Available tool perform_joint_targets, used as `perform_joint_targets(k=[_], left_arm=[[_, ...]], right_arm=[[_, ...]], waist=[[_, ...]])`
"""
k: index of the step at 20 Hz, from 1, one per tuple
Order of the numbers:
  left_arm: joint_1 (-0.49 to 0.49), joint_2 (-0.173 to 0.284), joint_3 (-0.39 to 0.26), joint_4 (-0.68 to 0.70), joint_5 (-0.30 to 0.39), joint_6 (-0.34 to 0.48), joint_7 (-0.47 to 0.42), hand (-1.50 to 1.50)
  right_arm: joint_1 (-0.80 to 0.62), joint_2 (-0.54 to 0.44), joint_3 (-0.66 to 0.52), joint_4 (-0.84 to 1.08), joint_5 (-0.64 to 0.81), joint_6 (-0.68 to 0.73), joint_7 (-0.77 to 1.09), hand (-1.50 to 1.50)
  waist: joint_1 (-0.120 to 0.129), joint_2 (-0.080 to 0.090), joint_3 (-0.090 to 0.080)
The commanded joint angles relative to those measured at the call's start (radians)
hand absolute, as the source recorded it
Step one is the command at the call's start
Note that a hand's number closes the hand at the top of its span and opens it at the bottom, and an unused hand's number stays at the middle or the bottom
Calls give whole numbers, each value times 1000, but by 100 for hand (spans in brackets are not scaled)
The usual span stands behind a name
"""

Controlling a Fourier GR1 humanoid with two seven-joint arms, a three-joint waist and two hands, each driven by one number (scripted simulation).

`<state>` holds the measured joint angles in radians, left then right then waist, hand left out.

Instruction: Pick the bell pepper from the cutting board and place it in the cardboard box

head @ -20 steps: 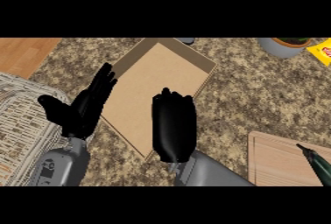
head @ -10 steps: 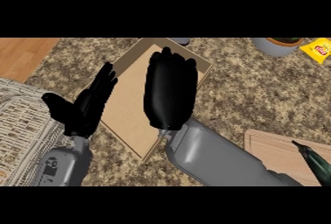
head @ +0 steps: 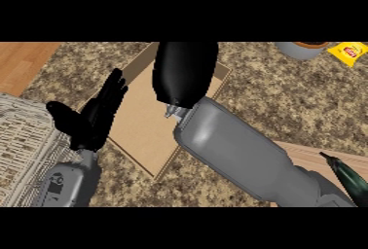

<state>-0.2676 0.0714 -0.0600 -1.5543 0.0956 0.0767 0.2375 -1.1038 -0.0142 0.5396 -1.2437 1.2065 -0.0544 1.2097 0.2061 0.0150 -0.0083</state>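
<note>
Dark green pepper point(head: 350, 176) lying diagonally, tip up-left, on pale wood board point(head: 310, 156), right hand point(head: 183, 70) over flat tan box point(head: 144, 127), its fingers hidden, left hand point(head: 93, 114) open, empty, speckled granite counter point(head: 287, 104)

**One camera, steeply down from head height**

A single head view looks down onto the speckled counter point(head: 287, 112). It sits close: the cardboard box point(head: 140, 126) fills the middle, and both forearms enter from the lower edge. No second view overlaps it.
</note>
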Motion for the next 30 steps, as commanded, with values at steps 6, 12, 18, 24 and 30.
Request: perform_joint_targets(k=[6,12,18,24,30], left_arm=[[13,-2,21,8,-1,17,-18,0],[19,51,77,-3,40,-21,-13,0],[41,-8,27,3,-12,31,-47,0],[-24,24,76,3,18,28,3,0],[51,46,88,-26,32,0,-23,0]], right_arm=[[-131,13,-1,230,-19,-3,255,150],[-132,13,-6,374,-90,-32,204,150],[-50,13,-62,503,-307,132,140,-150],[-83,13,30,480,-407,-52,187,-150],[-142,13,61,475,-178,-342,75,-150]], waist=[[-46,4,2],[-57,9,3],[-77,8,5],[-77,3,6],[-103,-1,7]])
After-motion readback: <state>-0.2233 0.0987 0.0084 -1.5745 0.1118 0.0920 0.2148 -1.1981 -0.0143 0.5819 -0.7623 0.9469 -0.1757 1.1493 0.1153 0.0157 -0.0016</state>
